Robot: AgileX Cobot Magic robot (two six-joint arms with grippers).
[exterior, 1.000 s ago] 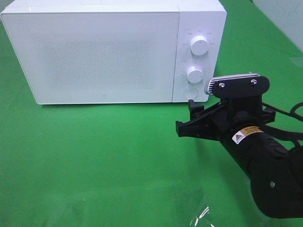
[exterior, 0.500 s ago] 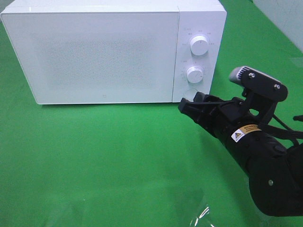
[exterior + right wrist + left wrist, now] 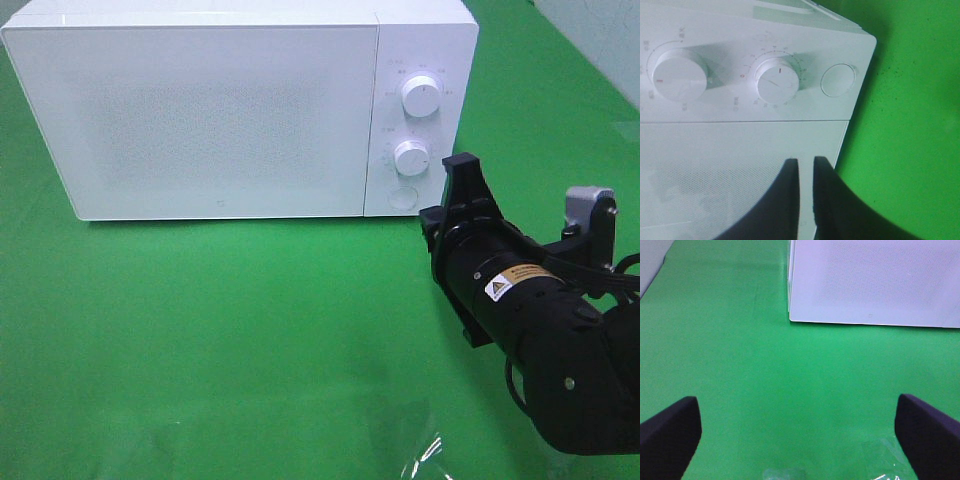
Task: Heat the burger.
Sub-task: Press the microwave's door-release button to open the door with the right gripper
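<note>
The burger is out of view. A white microwave (image 3: 220, 110) stands at the back of the green table with its door closed. My right gripper (image 3: 462, 168) hovers just right of the panel's lower corner, beside the round button (image 3: 402, 196) and below the two knobs (image 3: 421, 96). It is rolled on edge. In the right wrist view its dark fingers (image 3: 790, 172) stand almost together with a thin slit and nothing between them, pointing at the microwave front below the lower knob (image 3: 776, 80) and button (image 3: 838, 80). My left gripper (image 3: 797, 405) is open over bare green cloth, facing the microwave (image 3: 875, 280).
A crumpled piece of clear plastic film (image 3: 420, 455) lies near the front edge, also seen as film (image 3: 885, 460) just ahead of the left gripper. Green cloth (image 3: 220, 330) covers the table in front of the microwave.
My right gripper has closed its fingers, rolled onto its side and drawn back to the right from the round button. The left gripper has not moved.
</note>
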